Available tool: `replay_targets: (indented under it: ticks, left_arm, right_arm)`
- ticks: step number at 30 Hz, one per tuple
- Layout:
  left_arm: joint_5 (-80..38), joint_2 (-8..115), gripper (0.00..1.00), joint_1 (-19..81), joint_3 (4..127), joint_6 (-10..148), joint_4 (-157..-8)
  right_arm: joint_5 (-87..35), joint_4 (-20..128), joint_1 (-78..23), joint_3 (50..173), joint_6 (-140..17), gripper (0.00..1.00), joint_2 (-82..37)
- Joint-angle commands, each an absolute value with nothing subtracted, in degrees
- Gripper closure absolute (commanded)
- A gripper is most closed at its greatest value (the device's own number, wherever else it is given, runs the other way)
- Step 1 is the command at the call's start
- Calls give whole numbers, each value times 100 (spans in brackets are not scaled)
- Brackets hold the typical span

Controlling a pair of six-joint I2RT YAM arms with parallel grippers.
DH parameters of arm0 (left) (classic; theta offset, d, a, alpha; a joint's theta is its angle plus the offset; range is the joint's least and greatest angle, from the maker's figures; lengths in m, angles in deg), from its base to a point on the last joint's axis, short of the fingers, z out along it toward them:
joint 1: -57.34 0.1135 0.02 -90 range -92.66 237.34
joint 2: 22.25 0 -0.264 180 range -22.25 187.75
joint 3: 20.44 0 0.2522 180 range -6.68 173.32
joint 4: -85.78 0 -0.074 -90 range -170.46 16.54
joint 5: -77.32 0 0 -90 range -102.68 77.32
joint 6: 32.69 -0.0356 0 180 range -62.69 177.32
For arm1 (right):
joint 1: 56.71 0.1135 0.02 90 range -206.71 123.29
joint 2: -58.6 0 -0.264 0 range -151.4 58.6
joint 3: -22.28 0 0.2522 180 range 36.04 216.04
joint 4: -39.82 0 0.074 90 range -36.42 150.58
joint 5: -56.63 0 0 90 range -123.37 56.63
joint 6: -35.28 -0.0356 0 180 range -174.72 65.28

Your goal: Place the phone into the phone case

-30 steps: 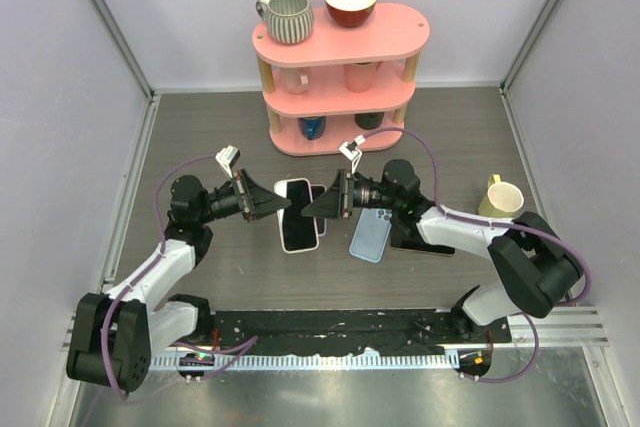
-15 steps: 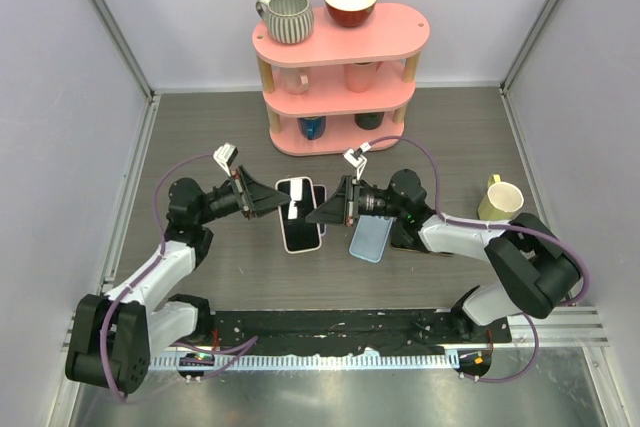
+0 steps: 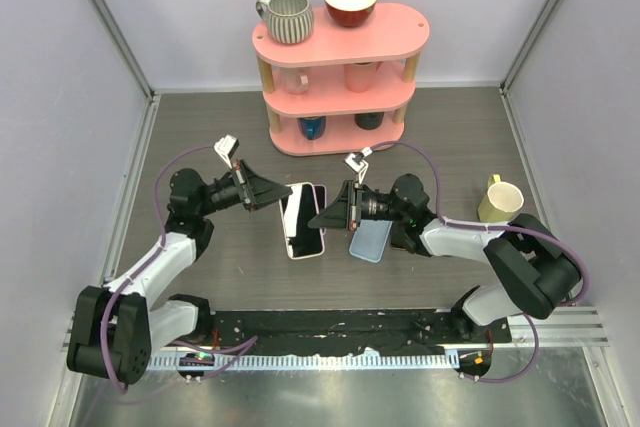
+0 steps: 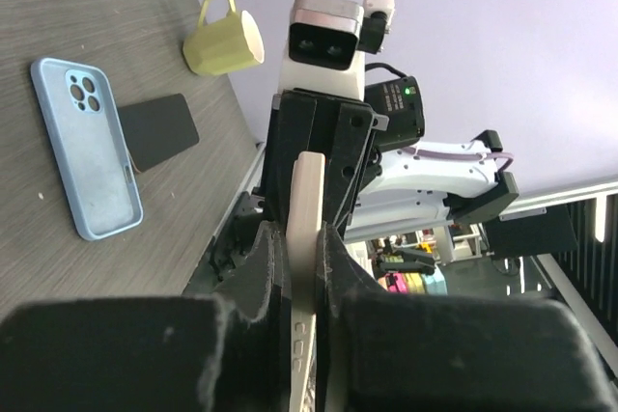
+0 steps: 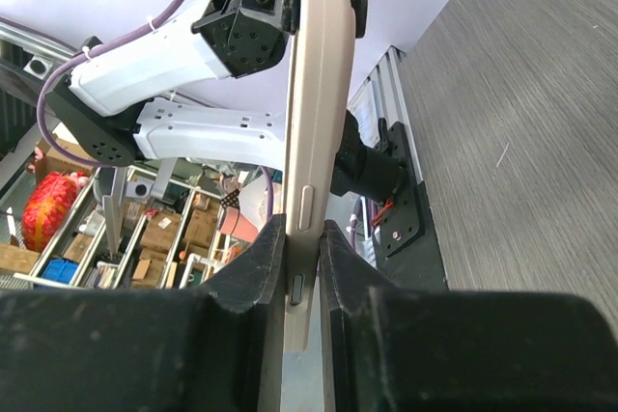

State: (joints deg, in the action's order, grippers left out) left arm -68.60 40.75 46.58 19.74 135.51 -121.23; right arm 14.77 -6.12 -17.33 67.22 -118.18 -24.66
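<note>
The phone [image 3: 301,221], white-edged with a dark screen, hangs tilted well above the table between both arms. My left gripper [image 3: 277,197] is shut on its left edge, and in the left wrist view the phone [image 4: 307,185] stands edge-on between the pads of my left gripper [image 4: 304,238]. My right gripper [image 3: 323,218] is shut on the opposite edge; the right wrist view shows the phone [image 5: 319,94] pinched near its side buttons by my right gripper [image 5: 302,238]. The light blue phone case [image 3: 370,241] lies open side up on the table just right of the phone, and it also shows as the phone case [image 4: 87,147].
A black phone [image 4: 159,129] lies beside the case, under the right arm. A yellow mug [image 3: 503,199] stands at the right. The pink shelf [image 3: 340,77] with cups and a bowl stands at the back. Something pinkish [image 3: 320,192] lies under the lifted phone.
The phone was already held up in the air between the grippers. Both grippers have closed on its edges and it has stayed up off the table, tilted.
</note>
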Motion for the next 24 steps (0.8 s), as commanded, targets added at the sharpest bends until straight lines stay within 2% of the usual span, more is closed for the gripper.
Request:
replay_targets:
  ticks: [1, 8, 10, 13, 14, 16, 17, 19, 20, 22, 23, 24]
  left_arm:
    - [-6823, 4006, 100, 4697, 2294, 12826, -11380]
    - [-6358, 3584, 99, 4697, 2909, 11006, -8656]
    - [-6357, 3558, 97, 4688, 3059, 10760, -8424]
    - [-6374, 3558, 82, 4697, 3129, 10715, -8283]
    - [-6383, 3566, 73, 4697, 3147, 10715, -8248]
    - [-6366, 3575, 62, 4697, 3208, 10715, -8195]
    - [-6357, 3575, 51, 4697, 3226, 10715, -8134]
    - [-6270, 3575, 40, 4697, 3313, 10697, -8064]
    - [-6243, 3567, 22, 4706, 3357, 10663, -7863]
    - [-6112, 3532, 5, 4706, 3559, 10434, -7616]
    - [-6041, 3505, 0, 4715, 3647, 10321, -7319]
    - [-5945, 3488, 0, 4715, 3822, 10137, -7168]
  right_arm:
    - [1586, -1541, -1689, 6839, -11923, 99, -2331]
    - [1480, -1243, -1689, 6918, -11800, 99, -2208]
    - [1393, -1015, -1689, 6944, -11660, 99, -2156]
    - [1278, -873, -1689, 6962, -11589, 99, -2120]
    - [1260, -856, -1689, 6962, -11589, 99, -2112]
    - [1199, -908, -1689, 6944, -11650, 99, -2111]
    - [1199, -969, -1689, 6909, -11694, 99, -2111]
    - [1199, -1136, -1689, 6874, -11782, 99, -2120]
    - [1199, -1163, -1689, 6848, -11800, 99, -2112]
    - [1199, -1172, -1689, 6830, -11809, 99, -2094]
    - [1181, -1163, -1689, 6795, -11809, 99, -2085]
    - [1181, -1163, -1689, 6777, -11809, 99, -2076]
